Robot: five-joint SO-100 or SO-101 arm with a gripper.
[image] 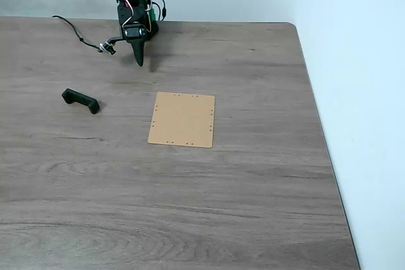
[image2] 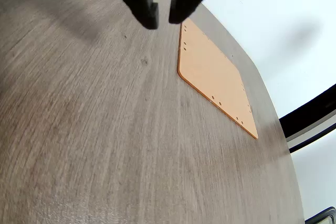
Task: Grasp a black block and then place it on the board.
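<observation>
Table: grey-brown wood-grain tabletop (image: 190,207), rounded corner at far right in fixed view, pale wall behind & to the right.
Arm: black SO-type robot arm (image: 131,4) w/ red & white wires, standing at far edge of table, folded upright.
Cable: thin black cable (image: 76,33) running left from wrist camera across table.
Board: thin flat tan rectangular board (image: 182,119) w/ small holes along edges, lying flat mid-table, in front of & a bit right of arm; top bare. In wrist view (image2: 215,77) it sits past the fingertips, toward upper right.
Block: small matte black handle-shaped block (image: 81,100) w/ raised ends, on table, well left of board in fixed view, apart from arm.
Gripper: black two-finger gripper (image: 140,61) pointing down, tip just above table near arm base. Wrist view (image2: 163,17): jaws slightly parted, narrow gap, nothing between them.
</observation>
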